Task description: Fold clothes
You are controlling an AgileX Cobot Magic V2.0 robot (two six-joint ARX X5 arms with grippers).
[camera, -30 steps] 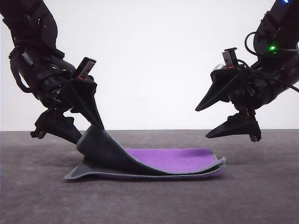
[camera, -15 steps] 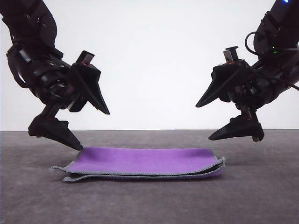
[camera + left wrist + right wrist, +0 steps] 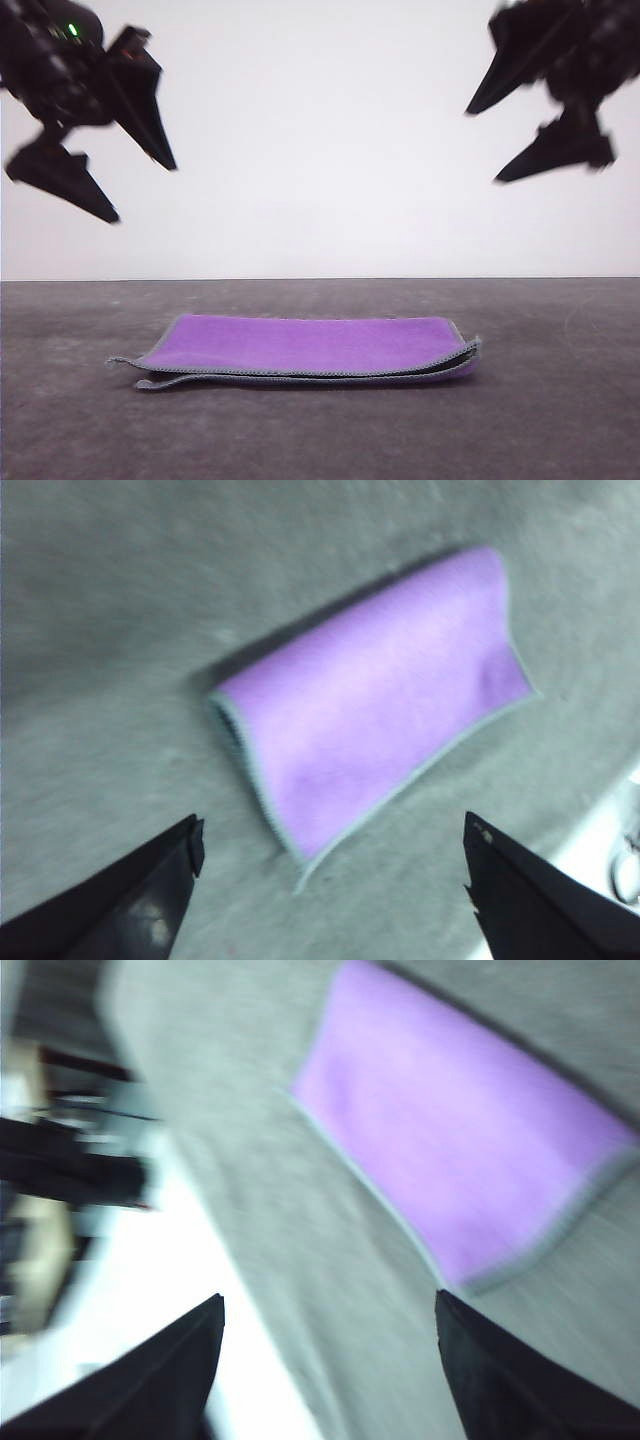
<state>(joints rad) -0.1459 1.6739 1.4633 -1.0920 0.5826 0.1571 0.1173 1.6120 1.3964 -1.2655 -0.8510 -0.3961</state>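
Observation:
The clothes [image 3: 310, 350] lie folded in two on the grey table [image 3: 560, 400], purple face up, grey stitched edges stacked along the near side. The same purple cloth [image 3: 375, 695] lies flat in the left wrist view, and blurred [image 3: 460, 1150] in the right wrist view. My left gripper [image 3: 140, 190] hangs open high above the cloth's left end, nothing between its fingers [image 3: 140, 895]. My right gripper [image 3: 485, 145] is open too, high above the right end, and holds nothing.
A plain white wall stands behind the table. The table's edge and blurred dark equipment [image 3: 70, 1160] beyond it appear in the right wrist view.
The left gripper let go of the cloth's corner, and the cloth settled flat, folded in half. Both grippers then rose well above the table, open.

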